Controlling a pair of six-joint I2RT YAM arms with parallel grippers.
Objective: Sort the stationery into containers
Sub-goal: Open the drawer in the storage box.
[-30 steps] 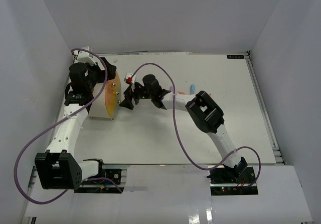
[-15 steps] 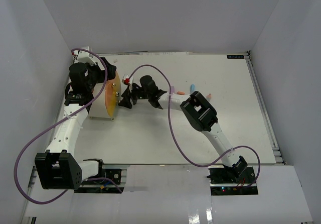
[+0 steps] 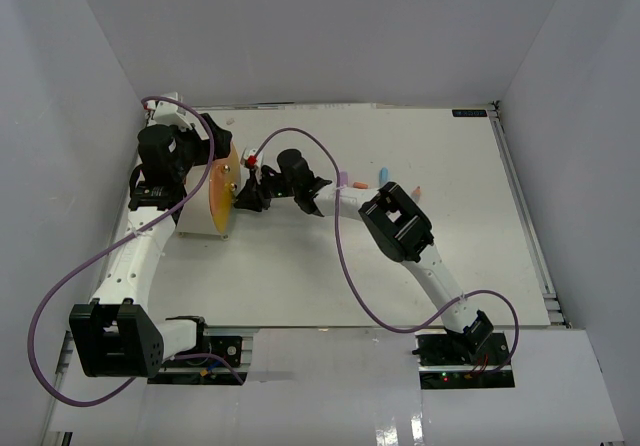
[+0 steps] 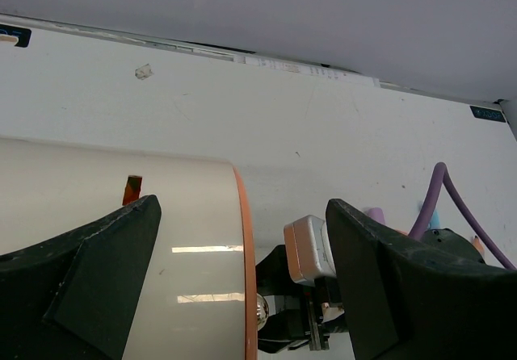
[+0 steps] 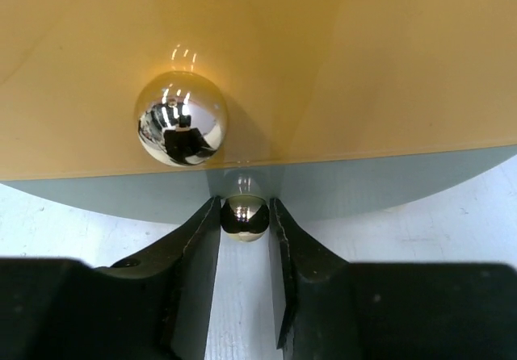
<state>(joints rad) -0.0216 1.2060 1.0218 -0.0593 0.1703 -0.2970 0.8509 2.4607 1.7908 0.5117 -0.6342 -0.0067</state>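
Note:
The cream drum-shaped chest of drawers stands at the left of the table, its orange round face (image 3: 222, 191) turned right. My right gripper (image 3: 245, 194) is up against that face. In the right wrist view its jaws (image 5: 245, 223) are shut on the lower small brass knob (image 5: 245, 217), touching it on both sides, with a larger knob (image 5: 179, 119) above. The drawers look closed. My left gripper (image 4: 242, 279) hangs open over the chest's (image 4: 121, 215) top, holding nothing. Loose stationery lies behind the right arm: a blue pen (image 3: 384, 174), a pink marker (image 3: 417, 190) and a purple one (image 3: 343, 179).
The right arm's purple cable (image 3: 340, 256) loops across the middle of the table. White walls close in the left, back and right sides. A small clear scrap (image 4: 144, 72) lies near the back edge.
My right gripper moved left to the chest's orange face and closed from wide open onto the small knob. The left arm stayed still.

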